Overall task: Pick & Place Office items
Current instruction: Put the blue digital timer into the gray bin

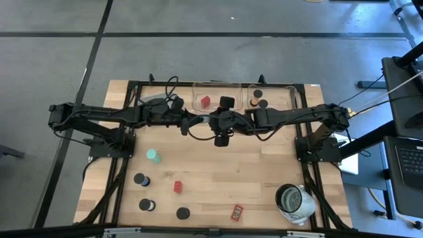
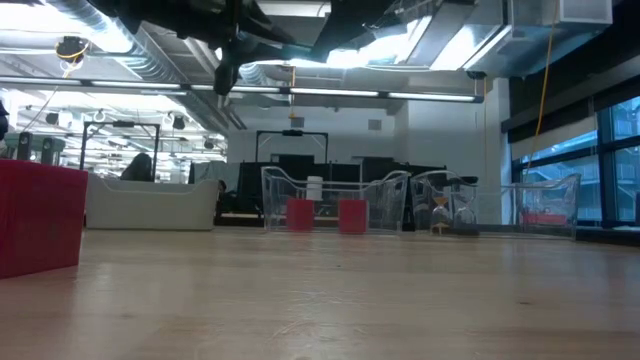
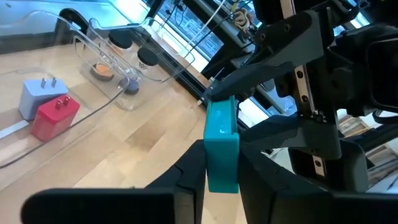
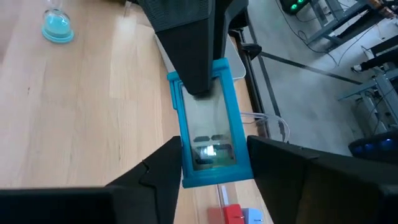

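Risks first. Loose office items lie toward the near edge of the tabletop: a red block (image 1: pixel 178 186), black round caps (image 1: pixel 141 179) and a flat red piece (image 1: pixel 236 212). The silvery round container (image 1: pixel 295 201) sits at the near right corner. None of these is under the arms, so we judge them safe from a drop.

The danger sits farther in, above the bare wood short of the far edge. There the teal rectangle (image 3: pixel 221 146) is held in the air by the left arm as the right one lets go.

- If one arm pulls away while the other is clamped, the piece may twist or snap out of the grip.
- If both let go, it falls on the tabletop and may bounce off target.
- The left grip takes only one end of the piece, so we judge that it could pivot there once it carries the weight alone.

Grippers:
- The left gripper (image 3: pixel 221 155) is closed tight on one end of the teal rectangle, fingers pressing both flat sides.
- The right gripper (image 4: pixel 211 155) has its fingers against the long edges of the other end, opening to release the same piece.

Beyond them, at the far edge, stands a clear tray (image 1: pixel 216 84) with a red piece (image 1: pixel 206 101) already inside.
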Motion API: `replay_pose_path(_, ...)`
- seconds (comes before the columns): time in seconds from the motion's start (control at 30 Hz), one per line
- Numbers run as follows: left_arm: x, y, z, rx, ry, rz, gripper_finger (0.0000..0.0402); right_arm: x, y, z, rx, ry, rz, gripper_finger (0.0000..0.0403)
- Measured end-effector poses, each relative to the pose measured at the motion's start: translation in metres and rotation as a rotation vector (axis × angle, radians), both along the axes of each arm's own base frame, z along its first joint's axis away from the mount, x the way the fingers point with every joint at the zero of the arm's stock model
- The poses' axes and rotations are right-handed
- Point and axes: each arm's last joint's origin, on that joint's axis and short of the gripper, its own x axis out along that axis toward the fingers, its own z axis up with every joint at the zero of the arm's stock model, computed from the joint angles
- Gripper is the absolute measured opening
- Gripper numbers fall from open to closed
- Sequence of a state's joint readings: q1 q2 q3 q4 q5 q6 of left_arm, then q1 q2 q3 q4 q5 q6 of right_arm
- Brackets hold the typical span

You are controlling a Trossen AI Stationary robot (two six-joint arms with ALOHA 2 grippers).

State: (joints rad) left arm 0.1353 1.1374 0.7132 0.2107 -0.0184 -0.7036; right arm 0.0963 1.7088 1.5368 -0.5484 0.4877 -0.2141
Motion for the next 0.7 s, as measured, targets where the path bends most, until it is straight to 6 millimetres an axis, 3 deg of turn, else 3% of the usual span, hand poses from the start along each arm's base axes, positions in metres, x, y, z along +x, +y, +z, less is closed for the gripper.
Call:
replay_pose_path(0.23, 0.000, -0.001, 0.000, 0.010, 0.005, -0.032, 0.0069, -0.004, 0.012, 0.006, 0.075, -0.046, -0.005, 0.0269)
replay_pose_path(0.4, -0.002, 0.003, -0.005, 0.050, 0.059, -0.017, 0.0067, -0.028, 0.016, 0.017, 0.254, -0.041, -0.095, 0.0331)
replay_pose_path(0.57, -0.013, 0.023, -0.023, 0.102, 0.280, 0.090, 0.0067, -0.057, 0.015, 0.020, 0.488, 0.062, -0.241, 0.0345)
replay_pose_path(0.7, -0.029, 0.043, -0.038, 0.121, 0.499, 0.225, 0.0067, -0.074, 0.017, 0.012, 0.481, 0.177, -0.384, 0.0333)
